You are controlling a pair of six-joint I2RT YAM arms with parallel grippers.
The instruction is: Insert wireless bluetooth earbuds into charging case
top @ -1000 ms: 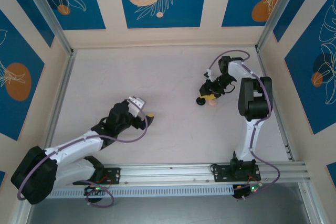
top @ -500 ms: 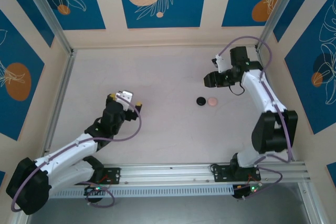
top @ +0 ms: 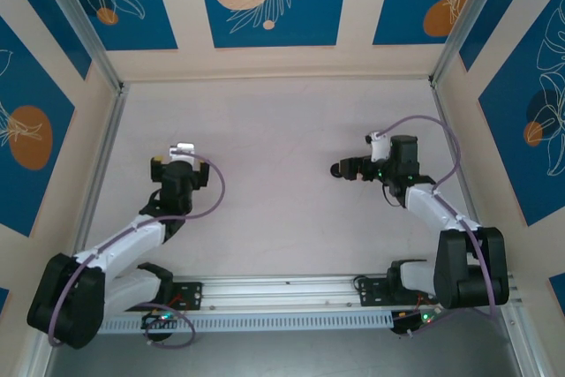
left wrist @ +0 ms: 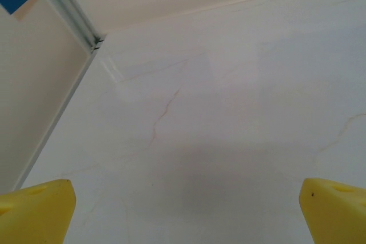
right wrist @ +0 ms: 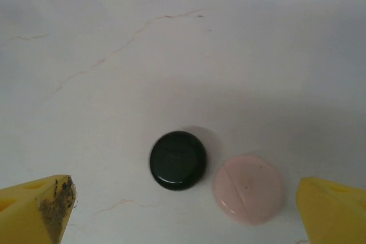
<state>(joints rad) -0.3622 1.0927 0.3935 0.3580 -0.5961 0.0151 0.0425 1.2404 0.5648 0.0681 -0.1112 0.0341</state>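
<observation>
- Just beside black case (right wrist: 178, 160), pink case (right wrist: 248, 189) on counter (right wrist: 114, 38), both shut.
- Near black case, right jaws wide, empty: prob. backing off.
- Far from black case, left jaws wide, kept clear.

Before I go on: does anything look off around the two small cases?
Nothing is spilled or askew. The black case and pink case lie shut, close together on the table. The only oddity is dark grime on one yellow fingertip of the right gripper, which is open above them.
</observation>
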